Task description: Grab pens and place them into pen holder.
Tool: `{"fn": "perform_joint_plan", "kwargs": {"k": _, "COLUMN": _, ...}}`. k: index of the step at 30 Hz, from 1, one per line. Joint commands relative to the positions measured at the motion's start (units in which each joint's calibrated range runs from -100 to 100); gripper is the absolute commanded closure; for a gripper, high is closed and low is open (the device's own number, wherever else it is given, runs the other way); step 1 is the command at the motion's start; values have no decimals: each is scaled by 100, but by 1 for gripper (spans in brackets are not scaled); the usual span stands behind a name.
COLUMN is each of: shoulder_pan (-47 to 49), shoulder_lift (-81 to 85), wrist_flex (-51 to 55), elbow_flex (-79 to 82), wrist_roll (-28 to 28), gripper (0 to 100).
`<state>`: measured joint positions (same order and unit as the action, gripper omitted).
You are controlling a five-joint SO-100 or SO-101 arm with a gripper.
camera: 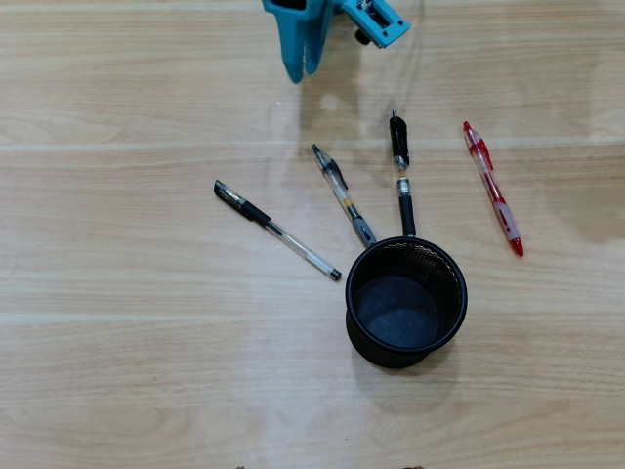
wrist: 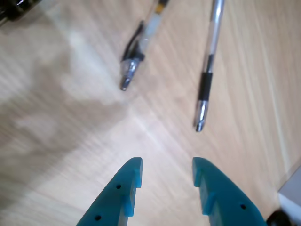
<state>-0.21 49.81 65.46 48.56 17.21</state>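
Note:
Four pens lie on the wooden table in the overhead view: a black-and-clear pen [camera: 276, 230] at left, a grey-tipped pen [camera: 344, 195], a black pen [camera: 400, 171] and a red pen [camera: 493, 189] at right. The black mesh pen holder [camera: 391, 357] stands upright below them, with no pen in it. My teal gripper [camera: 303, 70] hangs at the top edge, apart from all the pens. In the wrist view the gripper [wrist: 167, 167] is open and holds nothing. The grey-tipped pen [wrist: 136, 56] and the black-and-clear pen [wrist: 207, 80] lie ahead of it.
The black pen's lower end reaches the holder's rim [camera: 407, 237]. Bare wood lies left and right of the holder. In the wrist view a dark object [wrist: 14, 9] sits in the top left corner, and the corner of a pale grey object shows at lower right.

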Motion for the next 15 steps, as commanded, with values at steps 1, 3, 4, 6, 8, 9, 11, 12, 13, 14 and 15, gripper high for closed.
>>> {"fn": "perform_joint_plan", "kwargs": {"k": 1, "shoulder_pan": -76, "shoulder_lift": -4034, "wrist_flex": 282, "elbow_flex": -3503, "wrist_roll": -106, "gripper": 77}}
{"fn": "perform_joint_plan", "kwargs": {"k": 3, "shoulder_pan": -11, "shoulder_lift": -5412, "wrist_flex": 772, "elbow_flex": -4734, "wrist_roll": -179, "gripper": 73}}
{"fn": "perform_joint_plan", "kwargs": {"k": 4, "shoulder_pan": 5, "shoulder_lift": -5902, "wrist_flex": 1039, "elbow_flex": -5241, "wrist_roll": -195, "gripper": 73}}
{"fn": "perform_joint_plan", "kwargs": {"k": 6, "shoulder_pan": 5, "shoulder_lift": -6629, "wrist_flex": 1348, "elbow_flex": -6038, "wrist_roll": -200, "gripper": 73}}
{"fn": "perform_joint_plan", "kwargs": {"k": 8, "shoulder_pan": -19, "shoulder_lift": -7348, "wrist_flex": 1417, "elbow_flex": -6807, "wrist_roll": -205, "gripper": 73}}
{"fn": "perform_joint_plan", "kwargs": {"k": 9, "shoulder_pan": -27, "shoulder_lift": -7534, "wrist_flex": 1417, "elbow_flex": -6979, "wrist_roll": -211, "gripper": 73}}
{"fn": "perform_joint_plan", "kwargs": {"k": 11, "shoulder_pan": -35, "shoulder_lift": -7880, "wrist_flex": 1408, "elbow_flex": -7242, "wrist_roll": -331, "gripper": 73}}
{"fn": "perform_joint_plan", "kwargs": {"k": 12, "shoulder_pan": -35, "shoulder_lift": -8049, "wrist_flex": 1400, "elbow_flex": -7378, "wrist_roll": -383, "gripper": 73}}
{"fn": "perform_joint_plan", "kwargs": {"k": 13, "shoulder_pan": -51, "shoulder_lift": -8202, "wrist_flex": 1400, "elbow_flex": -7504, "wrist_roll": -404, "gripper": 73}}
{"fn": "perform_joint_plan", "kwargs": {"k": 14, "shoulder_pan": -68, "shoulder_lift": -8354, "wrist_flex": 1400, "elbow_flex": -7622, "wrist_roll": -415, "gripper": 73}}
{"fn": "perform_joint_plan", "kwargs": {"k": 15, "shoulder_pan": -84, "shoulder_lift": -8506, "wrist_flex": 1400, "elbow_flex": -7740, "wrist_roll": -415, "gripper": 73}}
